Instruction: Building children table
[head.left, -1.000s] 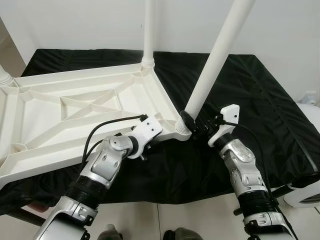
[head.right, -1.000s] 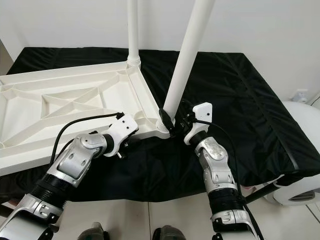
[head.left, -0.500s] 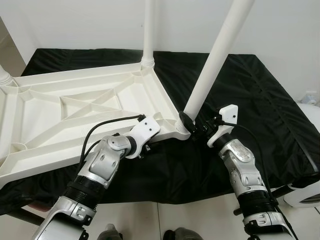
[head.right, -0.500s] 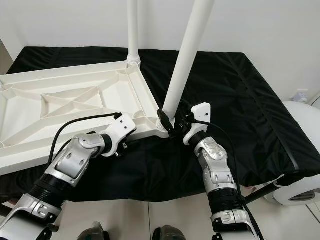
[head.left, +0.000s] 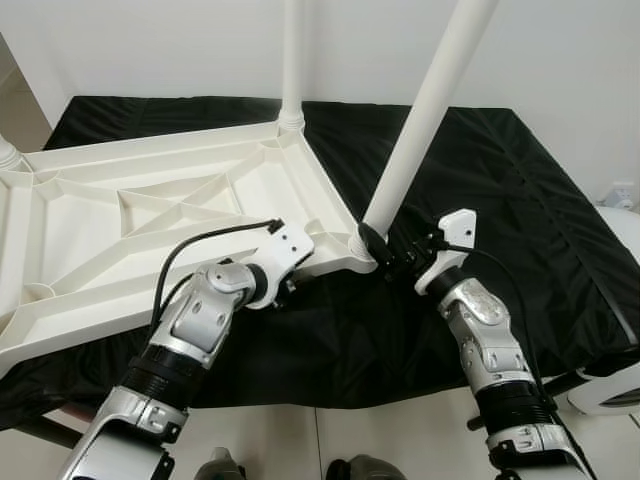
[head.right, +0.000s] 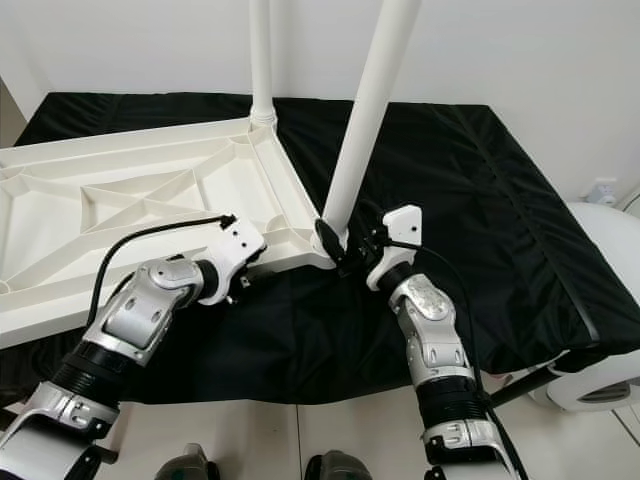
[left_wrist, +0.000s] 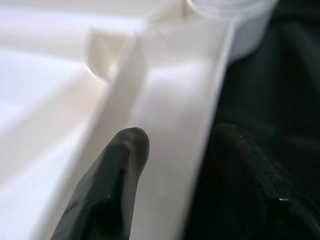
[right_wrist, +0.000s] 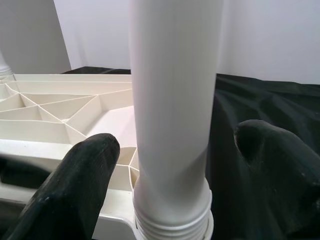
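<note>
Left eye view: upturned white tabletop (head.left: 150, 215) lying on a black cloth (head.left: 500, 180), ribbed underside up. Far leg (head.left: 292, 60) standing upright in the far right corner socket. Near leg (head.left: 425, 110) seated in the near right corner, leaning right toward its top. Right gripper (head.left: 385, 255) at the foot of the near leg, fingers on either side of it. Left gripper (head.left: 290, 290) tucked at the tabletop's near edge, left of that corner, fingers mostly hidden behind the wrist.

Right eye view: same layout; white rounded object (head.right: 600, 370) at the right edge, beyond the cloth.

Left wrist view: two black fingers (left_wrist: 112, 185) spread apart, straddling the tabletop's near rim (left_wrist: 185, 150), one over the white underside, the other on the cloth side. Contact with the rim hard to judge, picture blurred; seemingly not clamped.

Right wrist view: fingers (right_wrist: 75, 185) held wide to either side of the near leg (right_wrist: 172, 100), just above its threaded collar; gaps visible on both sides, so not gripping.
</note>
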